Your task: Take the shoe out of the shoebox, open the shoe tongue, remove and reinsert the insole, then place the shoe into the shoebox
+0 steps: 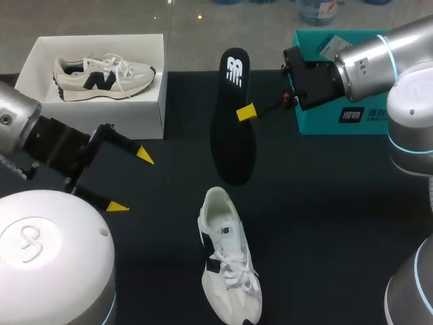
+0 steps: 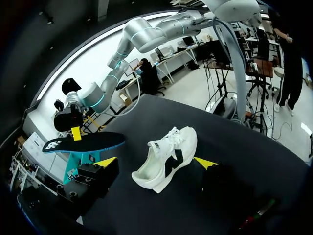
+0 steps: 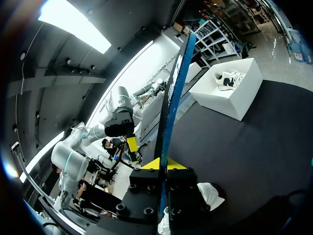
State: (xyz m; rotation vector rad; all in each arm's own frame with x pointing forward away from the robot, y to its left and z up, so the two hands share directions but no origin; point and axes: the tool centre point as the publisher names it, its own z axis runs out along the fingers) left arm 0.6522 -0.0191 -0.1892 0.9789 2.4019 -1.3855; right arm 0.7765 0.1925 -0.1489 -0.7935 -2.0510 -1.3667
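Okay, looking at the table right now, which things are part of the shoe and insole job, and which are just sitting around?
Job: white shoe on the table; black insole, held in the right gripper; white shoebox.
Lying about: teal box; second shoe inside the shoebox.

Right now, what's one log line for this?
right gripper: shut on insole | left gripper: open, empty | shoe: on table | shoebox: holds second shoe
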